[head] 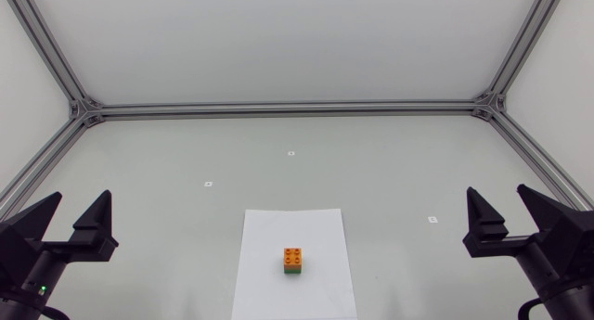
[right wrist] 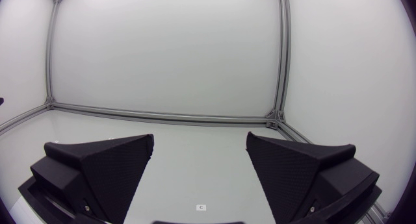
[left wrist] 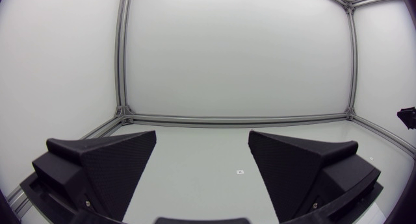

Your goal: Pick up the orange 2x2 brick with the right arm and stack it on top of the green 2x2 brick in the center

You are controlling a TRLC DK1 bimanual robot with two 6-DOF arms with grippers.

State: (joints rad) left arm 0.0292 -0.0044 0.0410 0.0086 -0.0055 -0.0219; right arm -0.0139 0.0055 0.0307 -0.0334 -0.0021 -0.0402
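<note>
In the head view the orange 2x2 brick (head: pixel 293 257) sits on top of the green 2x2 brick (head: pixel 293 271), of which only a thin edge shows. Both stand on a white paper sheet (head: pixel 325 236) at the table's front middle. My left gripper (head: pixel 72 220) rests open at the left edge, far from the stack. My right gripper (head: pixel 506 214) rests open at the right edge, also far from it. Each wrist view shows its own gripper, the left (left wrist: pixel 202 156) and the right (right wrist: pixel 200 158), open with nothing between the fingers; neither shows the bricks.
An aluminium frame (head: pixel 288 108) runs along the table's back and sides. Small white markers (head: pixel 290 153) lie on the grey tabletop, one (head: pixel 432 219) near my right gripper.
</note>
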